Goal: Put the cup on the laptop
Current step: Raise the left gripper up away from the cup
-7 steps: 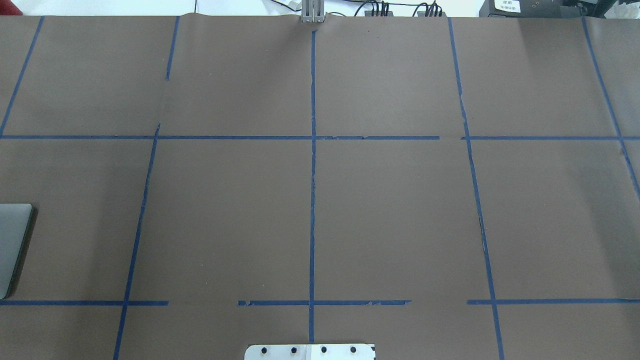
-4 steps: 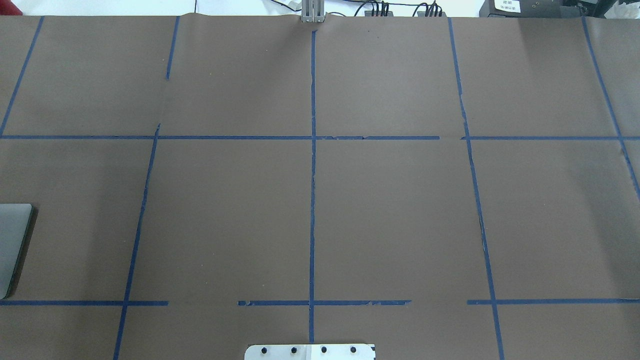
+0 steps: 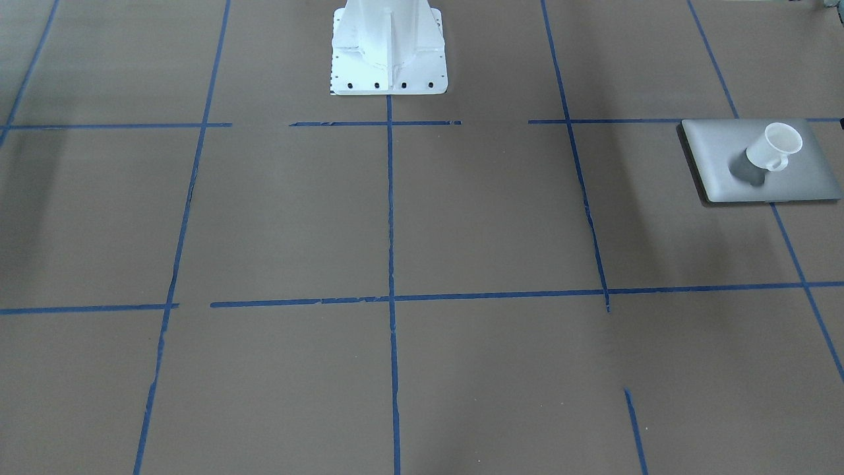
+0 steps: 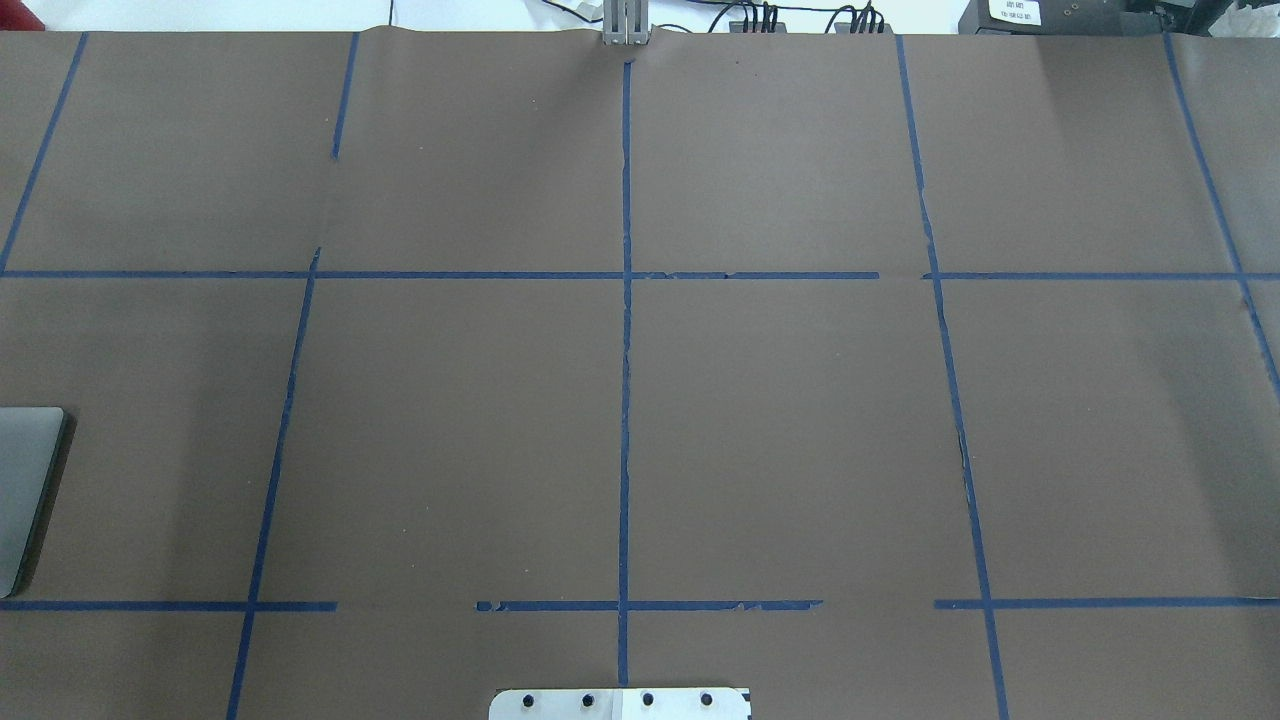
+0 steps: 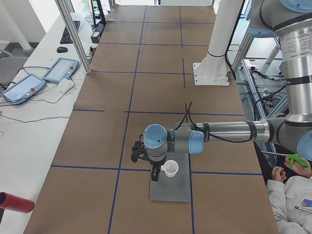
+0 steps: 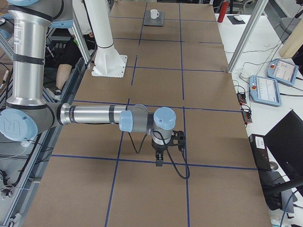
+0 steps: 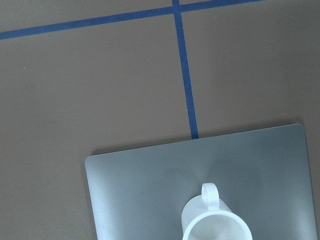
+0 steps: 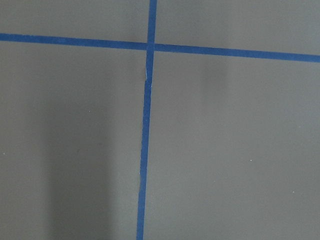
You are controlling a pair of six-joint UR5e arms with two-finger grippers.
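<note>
1. The worktop (image 3: 461, 218) is brown and crossed by blue tape lines.
2. The laptop (image 3: 804, 181) lies flat on the robot's left side. The overhead view cuts it down to a corner strip.
3. The left hand (image 5: 155, 171) shows only in the left-side view, small and dark over the laptop. I cannot tell whether its fingers are apart or together.
4. The right hand (image 6: 159, 158) points down over a tape line, well apart from the laptop. I cannot tell its state either.
5. The cup (image 3: 775, 148) stands upright on the laptop lid. The left wrist view crops it to the rim and handle.
</note>
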